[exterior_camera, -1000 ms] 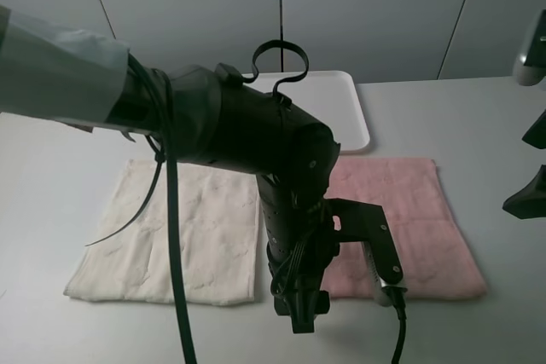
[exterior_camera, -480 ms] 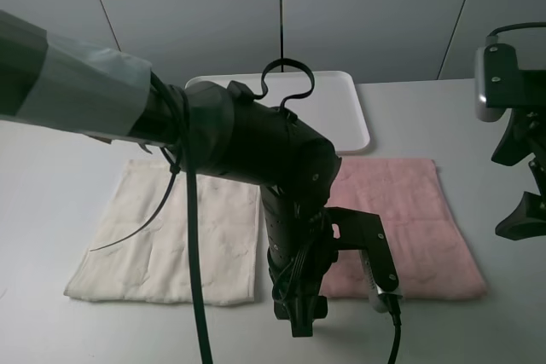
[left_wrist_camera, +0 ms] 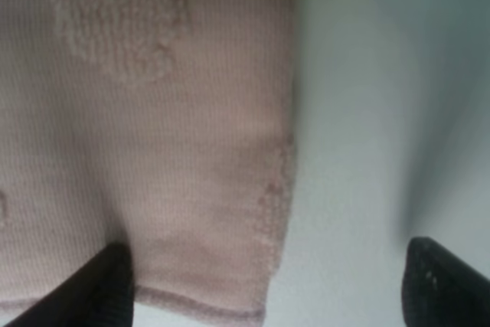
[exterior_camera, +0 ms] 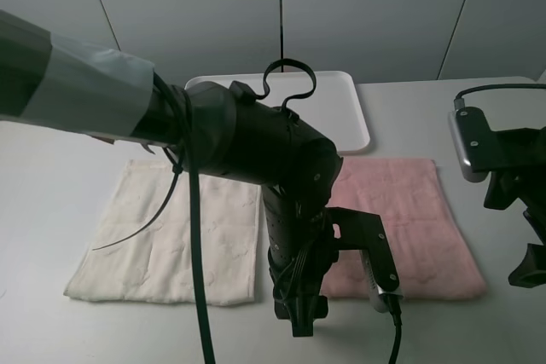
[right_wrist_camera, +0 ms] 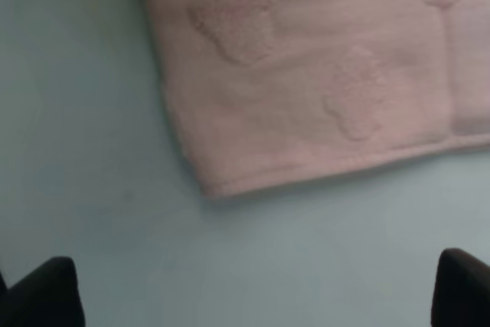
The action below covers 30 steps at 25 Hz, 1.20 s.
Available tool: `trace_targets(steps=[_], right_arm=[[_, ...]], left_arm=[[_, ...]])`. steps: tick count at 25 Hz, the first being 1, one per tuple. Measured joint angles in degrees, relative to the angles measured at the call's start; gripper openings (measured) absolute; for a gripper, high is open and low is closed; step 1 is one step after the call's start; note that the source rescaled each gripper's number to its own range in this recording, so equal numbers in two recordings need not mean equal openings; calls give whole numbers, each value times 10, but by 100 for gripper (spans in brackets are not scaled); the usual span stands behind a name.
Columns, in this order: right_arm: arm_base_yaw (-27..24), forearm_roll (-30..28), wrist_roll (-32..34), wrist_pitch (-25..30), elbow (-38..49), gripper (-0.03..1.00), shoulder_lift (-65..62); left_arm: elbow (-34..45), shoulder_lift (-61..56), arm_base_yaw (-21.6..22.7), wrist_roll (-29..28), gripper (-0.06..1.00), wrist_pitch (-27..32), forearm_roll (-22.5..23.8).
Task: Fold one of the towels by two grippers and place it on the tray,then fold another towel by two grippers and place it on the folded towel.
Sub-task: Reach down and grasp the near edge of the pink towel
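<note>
- Exterior high view gives you the grey table (exterior_camera: pixel 51 176), with both towels lying flat side by side and the white tray (exterior_camera: pixel 345 104) behind them.
- Your left arm (exterior_camera: pixel 247 138) reaches across the middle, hiding where the cream-white towel (exterior_camera: pixel 171 236) meets the pink towel (exterior_camera: pixel 409 210).
- Your left gripper (left_wrist_camera: pixel 276 289) hangs with its jaws spread, straddling the pink towel's near corner.
- Your right gripper (right_wrist_camera: pixel 254 292) hangs with its jaws spread over bare table, just off that towel's other near corner.

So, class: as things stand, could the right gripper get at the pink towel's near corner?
Probably yes. The right gripper hangs open close to the pink towel. That corner lies flat and uncovered, and nothing shows between it and the jaws.
</note>
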Motion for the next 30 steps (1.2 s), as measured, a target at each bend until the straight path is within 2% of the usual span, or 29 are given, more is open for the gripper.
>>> trace_targets(steps=[6, 13, 18, 30], right_arm=[[0, -14, -20, -48, 65, 98, 0], [0, 37, -79, -132, 109, 98, 0], [0, 45, -109, -143, 112, 98, 0], [10, 45, -117, -147, 113, 98, 60]], left_arm=[[0, 0, 0, 0, 98, 0, 0], [0, 0, 0, 0, 98, 0, 0], [0, 0, 0, 0, 98, 0, 0], [0, 0, 0, 0, 98, -1, 0]])
